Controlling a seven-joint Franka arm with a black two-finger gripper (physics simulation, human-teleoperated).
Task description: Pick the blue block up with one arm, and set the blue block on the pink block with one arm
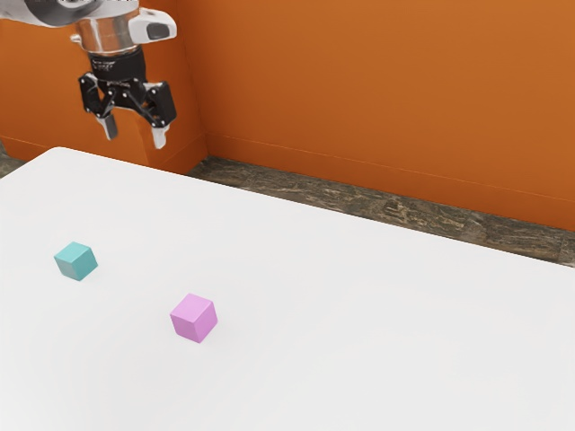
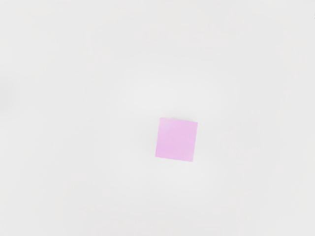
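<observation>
- Orange walls [image 1: 377, 81] close off the back of the scene, with a strip of dark marbled floor [image 1: 404, 211] running along their foot.
- Most of the exterior view is taken up by a white surface [image 1: 359, 314], which carries the two blocks.
- Entering at 11 o'clock in the exterior view, the gripper [image 1: 135, 137] hangs high above the surface. Its fingers are spread apart with nothing between them.
- Toward 7 o'clock in that view sits the pink block [image 1: 194, 317], resting flat on the surface. The wrist view looks almost straight down on its top face [image 2: 176, 139], so the hand seems to be roughly over this block.
- At about 10 o'clock from the pink one lies the blue block [image 1: 75, 260], the thing to be picked. It is well apart from its neighbour, flat on the surface and untouched; the pick has not begun.
- Risk, as I judge it: the hand appears better lined up with the pink block, so a straight descent would land on the wrong cube.
- Risk: if the fingers do not square up with the blue block's faces, they may catch its corners. It could then twist or skid on the smooth surface.
- Risk: an off-centre release later could tip the blue block off or nudge the pink one aside.
</observation>
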